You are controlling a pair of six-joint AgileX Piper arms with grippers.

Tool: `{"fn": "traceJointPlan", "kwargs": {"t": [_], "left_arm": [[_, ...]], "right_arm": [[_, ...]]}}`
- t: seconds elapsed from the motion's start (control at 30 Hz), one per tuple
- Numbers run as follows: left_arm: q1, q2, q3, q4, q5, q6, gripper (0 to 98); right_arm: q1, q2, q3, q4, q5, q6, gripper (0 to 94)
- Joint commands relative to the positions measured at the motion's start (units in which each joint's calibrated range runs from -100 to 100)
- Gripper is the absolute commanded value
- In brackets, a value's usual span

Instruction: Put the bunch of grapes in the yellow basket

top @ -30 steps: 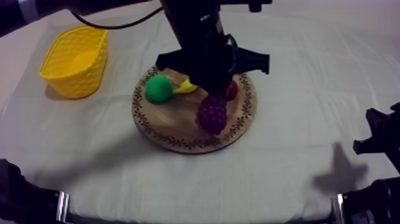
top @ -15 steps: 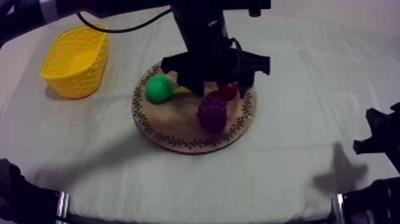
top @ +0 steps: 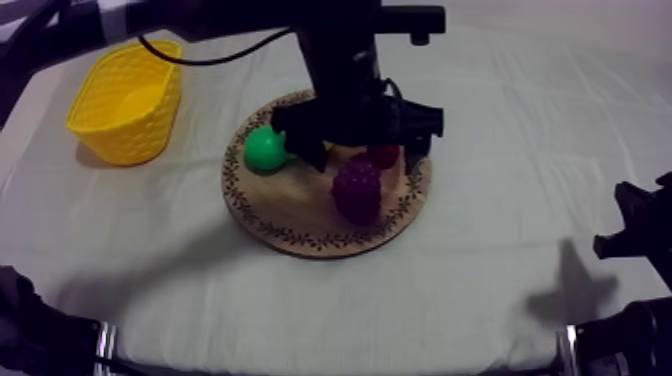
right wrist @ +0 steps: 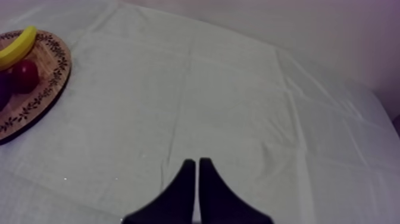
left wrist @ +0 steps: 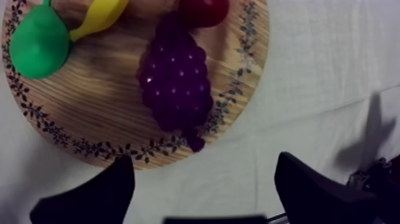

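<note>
Fingers [left wrist: 89, 196] of the left gripper [left wrist: 203, 161] stand wide apart, with nothing held between them. The hand hangs over the round wooden board [left wrist: 107, 101] with the leaf-patterned rim.

Straight ahead of the open fingertips lies the dark purple, knobbly toy bunch of grapes [left wrist: 175, 83]. It rests flat on the wood, its thin tip nearest the hand and just over the patterned rim. Its long axis runs away from the hand, almost in line with the reach and leaning only a little. That puts the gap between the fingers across its narrow width, which I'd judge the right way round for a grasp. The move seems to need a push forward and down until the fingers pass either side of the fat middle, then a squeeze.

Beyond the bunch, at its far end and apparently touching it, sits the small red fruit [left wrist: 205, 7]. Further to the hand's left are the yellow curved toy banana [left wrist: 98, 15] and the round green toy pear [left wrist: 36, 47], both clear of the grapes.

Well out past the pear on that side, on the grey-white cloth [top: 480, 290], stands the yellow basket of woven plastic [top: 125, 100].

The right gripper [right wrist: 196, 164] is closed to a narrow wedge on nothing, well apart from the board, so the left arm is plainly the nearer one.
</note>
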Motion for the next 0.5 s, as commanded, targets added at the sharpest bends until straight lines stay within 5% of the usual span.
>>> {"fn": "traceJointPlan", "kwargs": {"t": [0.0, 0.47], "left_arm": [[-0.1, 0.8, 0.3, 0.02, 0.0, 0.1, 90.4], [-0.8, 10.2, -3.0, 0.72, 1.3, -0.1, 93.9]], "right_arm": [[0.0, 0.0, 0.0, 0.0, 0.0, 0.0, 0.3], [0.0, 0.0, 0.0, 0.0, 0.0, 0.0, 0.3]]}}
